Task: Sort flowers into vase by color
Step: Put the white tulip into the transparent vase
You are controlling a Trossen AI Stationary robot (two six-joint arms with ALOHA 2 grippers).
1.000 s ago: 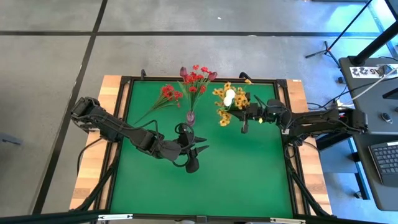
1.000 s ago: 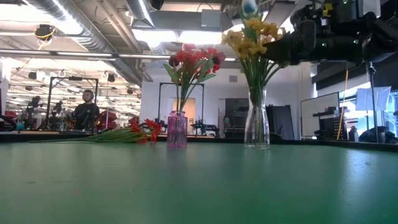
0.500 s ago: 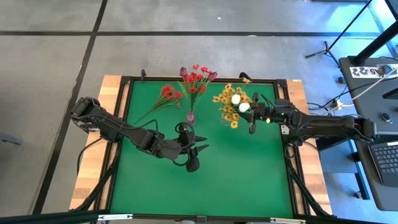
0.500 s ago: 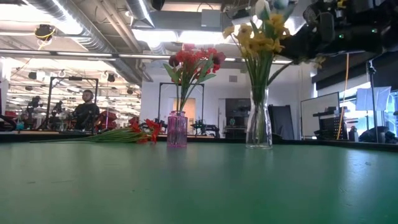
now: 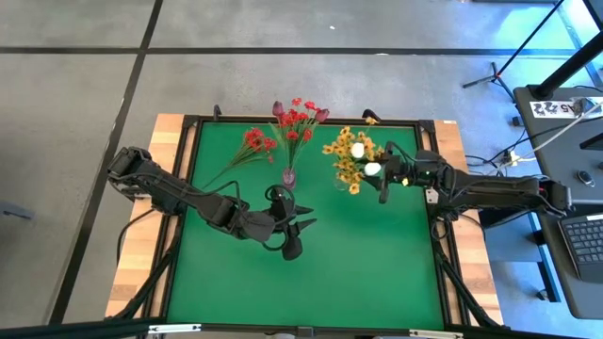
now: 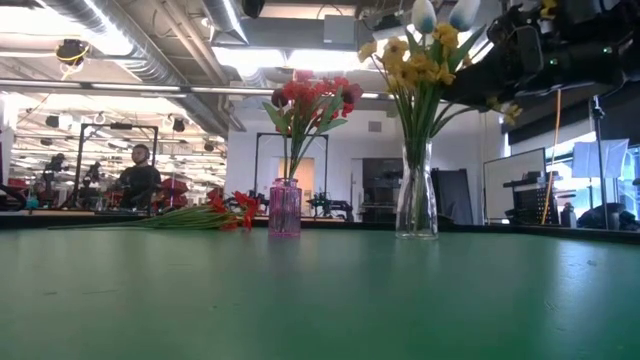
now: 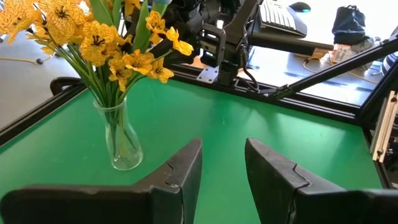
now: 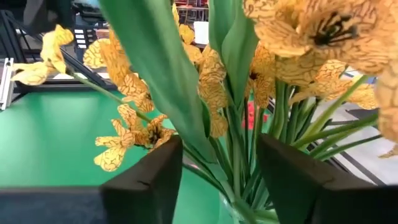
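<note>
High view, layout: two vases stand near the worktop's (image 5: 311,282) far edge, the pink vase (image 6: 285,208) with red and maroon flowers (image 5: 297,118), the clear vase (image 6: 416,200) with yellow flowers (image 5: 347,155) and white buds (image 5: 358,150).
Right gripper (image 5: 382,181): just beside the yellow bunch, its fingers (image 8: 292,180) apart around the stems with daylight either side, gripping nothing; probably just letting a stem settle.
Left gripper (image 5: 294,235): waits mid-worktop, fingers (image 7: 186,171) partly open, empty.
Still unsorted: red spray (image 5: 252,143) lies flat near the far left corner.
Open room: near half is bare green; the raised frame (image 5: 185,188) hems the lying spray.
</note>
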